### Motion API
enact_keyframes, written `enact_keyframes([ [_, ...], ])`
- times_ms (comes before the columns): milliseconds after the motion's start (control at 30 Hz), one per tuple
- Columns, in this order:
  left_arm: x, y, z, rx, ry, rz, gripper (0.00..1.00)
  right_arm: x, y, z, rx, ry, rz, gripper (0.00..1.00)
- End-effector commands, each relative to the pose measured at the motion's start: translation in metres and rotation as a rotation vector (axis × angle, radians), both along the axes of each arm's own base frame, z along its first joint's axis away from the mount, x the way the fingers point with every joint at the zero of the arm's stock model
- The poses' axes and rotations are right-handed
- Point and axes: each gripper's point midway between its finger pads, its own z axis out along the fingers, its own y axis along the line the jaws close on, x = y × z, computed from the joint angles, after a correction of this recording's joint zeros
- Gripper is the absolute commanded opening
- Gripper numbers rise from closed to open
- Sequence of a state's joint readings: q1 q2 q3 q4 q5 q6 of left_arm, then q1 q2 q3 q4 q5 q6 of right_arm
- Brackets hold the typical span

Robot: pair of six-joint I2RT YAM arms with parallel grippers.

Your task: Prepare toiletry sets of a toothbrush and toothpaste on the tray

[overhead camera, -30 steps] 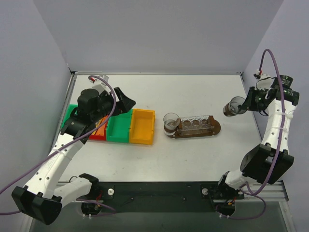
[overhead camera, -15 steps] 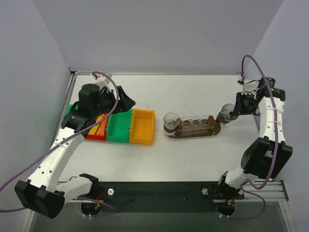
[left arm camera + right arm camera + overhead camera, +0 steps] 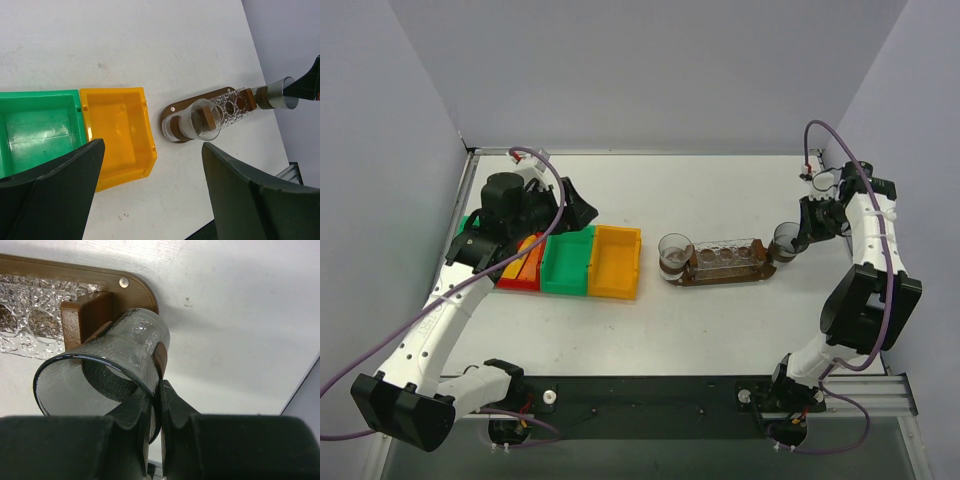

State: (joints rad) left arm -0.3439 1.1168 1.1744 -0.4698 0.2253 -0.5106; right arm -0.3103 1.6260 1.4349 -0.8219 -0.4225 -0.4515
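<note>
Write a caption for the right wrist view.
Right fingers pinch the rim of a glass cup near the wooden tray.

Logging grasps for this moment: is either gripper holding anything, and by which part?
The right gripper pinches the clear glass cup by its wall at the rim. The left gripper is open, holding nothing.

Table (image 3: pixel 720 190): white, flat surface, walled at the top, left and right of the frame. The left wrist view shows a few faint dark specks on it. Three open bins stand directly on it at left of centre, in a row and touching side to side: red bin (image 3: pixel 518 284), green bin (image 3: pixel 566 268), yellow bin (image 3: pixel 616 262). Another green edge (image 3: pixel 470 228) shows left of the red bin, mostly hidden. The brown tray (image 3: pixel 767 264) lies flat right of centre, lengthwise left to right, apart from the yellow bin.
</note>
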Motion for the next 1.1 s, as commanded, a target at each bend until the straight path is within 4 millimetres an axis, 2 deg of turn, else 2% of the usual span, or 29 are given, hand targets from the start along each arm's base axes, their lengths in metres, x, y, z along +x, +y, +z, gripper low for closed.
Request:
enact_keyframes([
  [0,0.002,0.003,0.017,-0.013,-0.050,-0.003,0.89,0.004,0.007,0.002,0.003,-0.001,0.039,0.00],
  [1067,0.008,0.009,0.009,-0.032,-0.024,0.026,0.89,0.008,0.016,-0.030,0.000,0.063,0.074,0.00],
])
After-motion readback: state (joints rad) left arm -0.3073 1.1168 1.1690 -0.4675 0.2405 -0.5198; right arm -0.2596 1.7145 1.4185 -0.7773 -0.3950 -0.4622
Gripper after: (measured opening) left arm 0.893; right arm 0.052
